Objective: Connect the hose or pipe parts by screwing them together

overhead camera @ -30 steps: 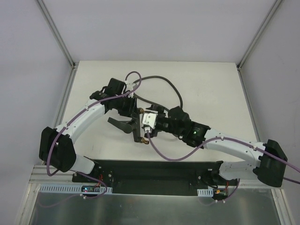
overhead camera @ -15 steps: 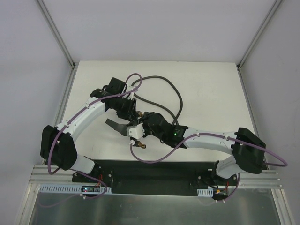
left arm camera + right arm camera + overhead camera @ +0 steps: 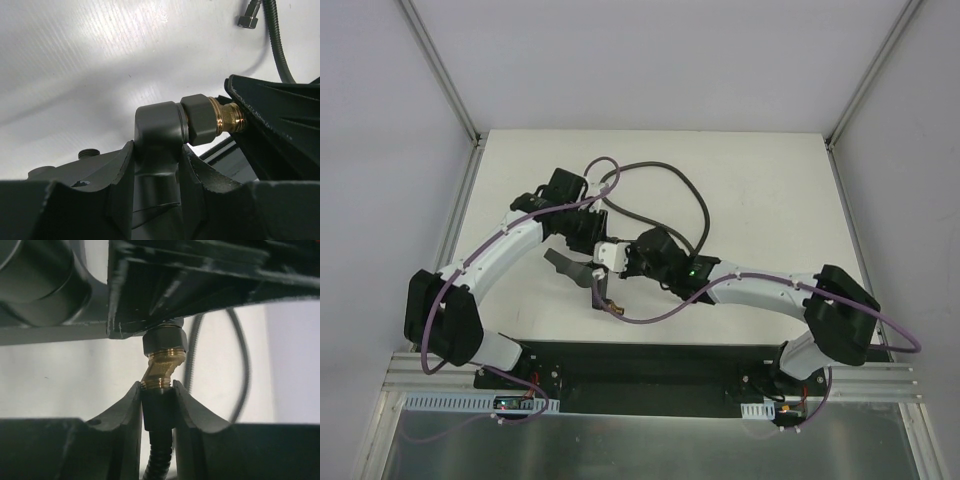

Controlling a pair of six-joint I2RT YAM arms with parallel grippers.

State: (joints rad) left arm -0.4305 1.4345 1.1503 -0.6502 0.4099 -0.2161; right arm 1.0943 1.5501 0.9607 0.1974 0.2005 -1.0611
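Note:
My left gripper is shut on the black body of the T-shaped fitting, held above the table. One brass threaded tip points at the dark finger of the right gripper. My right gripper is shut on the hose's black end connector, which butts against that brass thread, tilted to it. The dark-grey hose loops over the far table. Its other end lies loose. From above, both grippers meet at the fitting.
Purple cables run along both arms and sag near the fitting. The black base rail lies at the near edge. Grey walls and metal posts enclose the white table.
The right arm swung left and gripped the hose end at the fitting's brass tip. Its jaws went from wide open to shut on the connector. The left gripper barely moved.

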